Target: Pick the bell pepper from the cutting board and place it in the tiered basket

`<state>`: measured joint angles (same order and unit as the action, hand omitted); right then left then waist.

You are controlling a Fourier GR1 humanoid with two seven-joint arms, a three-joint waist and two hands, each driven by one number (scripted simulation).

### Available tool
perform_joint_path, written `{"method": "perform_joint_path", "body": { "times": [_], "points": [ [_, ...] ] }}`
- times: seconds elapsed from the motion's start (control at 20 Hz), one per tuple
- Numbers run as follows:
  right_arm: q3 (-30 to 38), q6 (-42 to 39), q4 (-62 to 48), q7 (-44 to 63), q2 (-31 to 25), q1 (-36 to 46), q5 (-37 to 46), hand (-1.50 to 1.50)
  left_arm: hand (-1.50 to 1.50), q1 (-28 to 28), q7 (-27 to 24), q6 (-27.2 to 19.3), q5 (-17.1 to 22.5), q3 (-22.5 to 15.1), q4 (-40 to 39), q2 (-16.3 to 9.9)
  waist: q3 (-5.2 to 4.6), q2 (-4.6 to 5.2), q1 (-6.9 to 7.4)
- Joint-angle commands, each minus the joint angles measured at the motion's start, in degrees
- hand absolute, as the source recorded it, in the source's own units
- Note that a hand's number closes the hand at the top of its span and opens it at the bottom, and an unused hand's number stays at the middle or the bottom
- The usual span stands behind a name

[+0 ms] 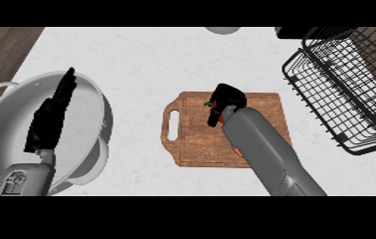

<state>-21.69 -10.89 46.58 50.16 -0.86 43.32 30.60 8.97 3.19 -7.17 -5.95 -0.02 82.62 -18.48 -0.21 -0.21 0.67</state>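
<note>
1. My right robot hand (228, 98) is curled around the bell pepper (214, 117) on the cutting board (195, 138).
2. The tiered basket (330, 83) sits well apart, at the right of the worktop (147, 59).
3. My left robot hand (50, 116) rests open, fingers up, over a white bowl (92, 133).

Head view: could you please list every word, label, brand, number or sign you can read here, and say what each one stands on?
None: no readable text shows anywhere in this view.
The cutting board, tiered basket, white bowl and counter carry no lettering.
The grey left forearm shows small dark marks, too small to read.
</note>
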Motion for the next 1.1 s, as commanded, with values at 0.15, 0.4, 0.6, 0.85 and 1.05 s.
{"method": "perform_joint_path", "body": {
  "times": [0.15,0.4,0.6,0.85,1.05],
  "points": [
    [-1.49,3.45,3.32,0.36,0.81,-2.23,-3.42,1.5,0.0,-1.53,0.76,1.09,-0.46,0.75,2.02,1.07,0.22,0.2,-0.06],
    [5.94,10.63,-2.74,2.12,0.83,4.54,-2.3,1.5,0.0,0.45,0.5,0.95,-1.02,1.74,1.0,0.69,0.22,0.51,0.36],
    [13.21,23.36,-8.22,14.21,-6.66,10.42,1.82,1.5,0.0,1.57,0.44,1.5,-1.03,0.47,2.05,0.96,0.15,1.89,2.2],
    [16.09,35.42,-12.46,20.53,-11.29,18.9,8.43,1.5,0.0,1.49,0.73,1.95,-1.62,-0.92,1.87,1.54,0.06,2.08,4.61],
    [15.49,45.61,-15.07,21.12,-14.02,22.16,16.27,1.5,0.0,3.14,0.92,2.01,-1.54,-0.86,1.21,1.73,0.01,2.09,4.32]
  ]
}}
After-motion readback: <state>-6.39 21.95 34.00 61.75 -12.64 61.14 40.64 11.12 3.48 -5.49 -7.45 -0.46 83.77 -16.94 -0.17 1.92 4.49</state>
